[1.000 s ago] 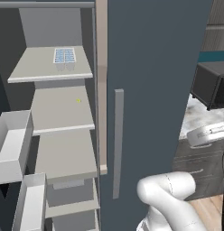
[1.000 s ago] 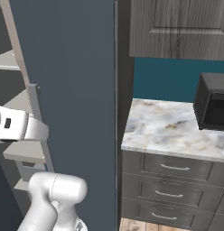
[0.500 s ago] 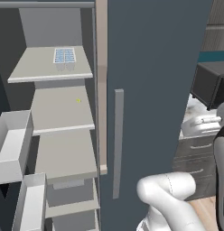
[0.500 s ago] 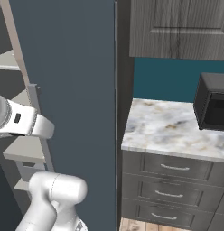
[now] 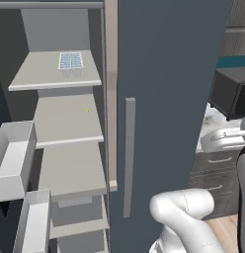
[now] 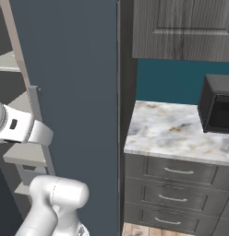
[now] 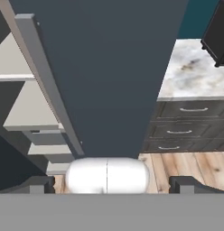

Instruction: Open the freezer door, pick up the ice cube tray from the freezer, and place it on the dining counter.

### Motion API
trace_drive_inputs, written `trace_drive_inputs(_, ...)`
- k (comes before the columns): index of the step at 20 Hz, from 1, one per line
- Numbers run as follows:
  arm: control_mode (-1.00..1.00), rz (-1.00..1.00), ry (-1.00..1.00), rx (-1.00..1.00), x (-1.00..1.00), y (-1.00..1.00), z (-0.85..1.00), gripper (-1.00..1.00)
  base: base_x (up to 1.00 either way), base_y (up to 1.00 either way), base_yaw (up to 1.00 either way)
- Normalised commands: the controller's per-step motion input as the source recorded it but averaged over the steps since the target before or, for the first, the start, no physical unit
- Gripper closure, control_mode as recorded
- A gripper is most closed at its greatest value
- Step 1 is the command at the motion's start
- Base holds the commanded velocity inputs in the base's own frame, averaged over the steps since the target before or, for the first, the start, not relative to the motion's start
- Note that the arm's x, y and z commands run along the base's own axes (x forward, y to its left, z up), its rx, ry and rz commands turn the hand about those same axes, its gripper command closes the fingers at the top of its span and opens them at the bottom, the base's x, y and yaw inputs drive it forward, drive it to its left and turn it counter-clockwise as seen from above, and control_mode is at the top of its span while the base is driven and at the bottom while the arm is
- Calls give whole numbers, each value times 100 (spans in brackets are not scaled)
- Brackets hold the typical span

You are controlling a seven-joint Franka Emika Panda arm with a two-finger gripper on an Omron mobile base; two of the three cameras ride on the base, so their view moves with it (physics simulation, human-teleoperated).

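The freezer stands open, its beige-grey shelves bare except the top one and the one below it, which holds a small yellow-green thing. On the top shelf, near its back right, lies the pale blue ice cube tray. The freezer door is swung out to the left, and its white inner bins face me. My gripper is open with nothing between its fingertips. It hangs well back from the fridge and faces the plain slate door. The dining counter is out of view.
The plain closed door with its long grey handle stands right of the freezer. Further right a small marble top over dark drawers carries a black microwave. Wood floor lies below.
The arm's upper links have shifted at the right edge of the left base view. The tray, shelves and doors have not moved.
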Motion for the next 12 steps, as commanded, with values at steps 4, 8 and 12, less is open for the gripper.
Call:
trace_drive_inputs(4, -100, 0, 0, 0, -26, 0, 0, -100, 0, 0, 0)
trace_drive_inputs(8, 100, 0, 0, 1, -10, 0, 0, -100, -4, 0, 0)
trace_drive_inputs(12, 100, 0, 0, 0, 0, 0, 0, -100, -24, 24, 0)
